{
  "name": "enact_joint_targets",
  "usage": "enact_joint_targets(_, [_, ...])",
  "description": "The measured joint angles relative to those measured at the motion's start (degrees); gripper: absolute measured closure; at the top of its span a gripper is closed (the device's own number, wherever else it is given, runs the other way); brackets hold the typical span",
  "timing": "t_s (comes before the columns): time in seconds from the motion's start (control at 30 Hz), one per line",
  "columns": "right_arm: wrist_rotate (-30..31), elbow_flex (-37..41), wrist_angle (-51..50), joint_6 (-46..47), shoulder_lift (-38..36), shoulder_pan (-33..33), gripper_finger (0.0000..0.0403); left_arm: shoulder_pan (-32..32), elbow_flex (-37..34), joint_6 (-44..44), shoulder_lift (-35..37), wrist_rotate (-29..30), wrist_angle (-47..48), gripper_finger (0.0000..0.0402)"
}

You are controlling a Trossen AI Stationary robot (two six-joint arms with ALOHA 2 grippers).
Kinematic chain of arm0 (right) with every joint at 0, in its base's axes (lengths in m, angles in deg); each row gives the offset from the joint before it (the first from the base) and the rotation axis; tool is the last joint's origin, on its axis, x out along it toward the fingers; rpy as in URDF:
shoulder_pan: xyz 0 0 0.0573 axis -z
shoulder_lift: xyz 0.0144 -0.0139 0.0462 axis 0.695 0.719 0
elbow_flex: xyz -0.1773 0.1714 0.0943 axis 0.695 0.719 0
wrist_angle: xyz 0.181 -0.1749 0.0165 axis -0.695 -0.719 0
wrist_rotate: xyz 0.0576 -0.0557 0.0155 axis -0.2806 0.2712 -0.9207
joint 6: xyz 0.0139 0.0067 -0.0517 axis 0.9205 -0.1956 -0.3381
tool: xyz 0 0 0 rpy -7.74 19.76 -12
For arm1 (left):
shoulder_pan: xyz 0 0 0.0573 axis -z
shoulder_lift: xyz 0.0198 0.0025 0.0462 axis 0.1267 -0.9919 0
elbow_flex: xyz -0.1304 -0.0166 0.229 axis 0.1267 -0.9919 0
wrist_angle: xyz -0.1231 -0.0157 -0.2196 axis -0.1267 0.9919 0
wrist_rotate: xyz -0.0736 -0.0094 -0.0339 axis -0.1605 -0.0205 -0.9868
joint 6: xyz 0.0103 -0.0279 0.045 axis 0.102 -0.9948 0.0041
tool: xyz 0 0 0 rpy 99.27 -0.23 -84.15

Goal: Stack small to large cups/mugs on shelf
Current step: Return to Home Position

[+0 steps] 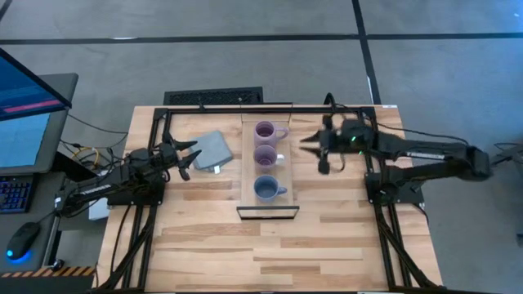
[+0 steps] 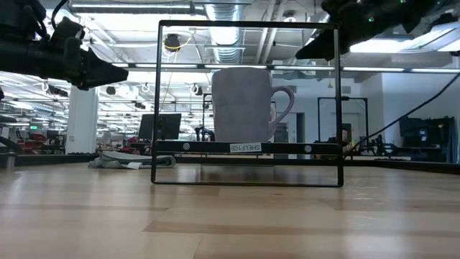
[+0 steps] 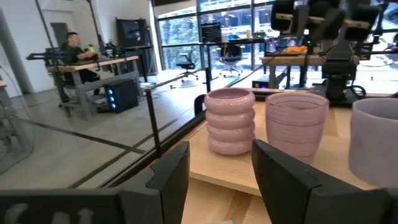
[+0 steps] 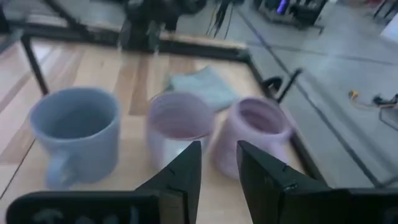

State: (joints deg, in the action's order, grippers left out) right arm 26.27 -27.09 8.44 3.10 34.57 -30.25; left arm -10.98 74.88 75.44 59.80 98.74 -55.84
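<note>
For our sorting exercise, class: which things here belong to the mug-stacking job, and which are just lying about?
Job: ribbed purple mug, plain purple mug, blue mug, all on the shelf; left gripper and right gripper, both open, beside it.
Lying about: folded cloth left of the shelf; monitor off the table.

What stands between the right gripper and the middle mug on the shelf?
Nothing visible does. The right gripper, jaws open, hangs just right of the shelf; only bare board lies between it and the middle mug. The left gripper waits beside the cloth.
</note>
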Motion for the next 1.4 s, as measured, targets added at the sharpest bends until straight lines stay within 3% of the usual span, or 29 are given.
enact_joint_targets(0.17, [-10.6, 3.4, 0.6, -1.4, -6.5, 14.6, 0.0276, 0.0, 0.0, 1.9, 0.0, 0.7, -0.9, 0.0237])
enact_joint_targets(0.33, [-19.6, 10.2, 5.7, 1.3, -12.1, 26.0, 0.0276, 0.0, 0.0, 4.1, 0.1, 5.1, -3.7, 0.0237])
enact_joint_targets(0.43, [-24.5, 16.0, 13.7, 4.1, -14.8, 30.4, 0.0276, 0.0, 0.0, 5.4, 0.1, 6.3, -4.1, 0.0237])
enact_joint_targets(0.6, [-26.5, 23.5, 21.8, 6.1, -17.7, 35.7, 0.0276, 0.0, 0.0, 5.8, 0.1, 5.5, -3.4, 0.0237])
enact_joint_targets(0.87, [-39.7, 25.2, 23.9, 6.0, -18.1, 47.3, 0.0276, 0.0, 0.0, 7.5, 0.1, 5.8, -3.4, 0.0237])
enact_joint_targets(1.0, [-45.2, 25.2, 23.2, 10.7, -19.3, 53.0, 0.0276, 0.0, 0.0, 7.2, 0.1, 5.8, -3.0, 0.0237])
enact_joint_targets(1.23, [-45.4, 25.2, 13.0, 10.6, -26.5, 51.6, 0.0276, 0.0, 0.1, 6.9, 0.1, 6.9, -3.9, 0.0237])
enact_joint_targets(1.4, [-37.6, 25.2, 4.9, 10.5, -34.5, 47.8, 0.0276, 0.0, 0.1, 6.5, 0.1, 7.0, -4.1, 0.0237])
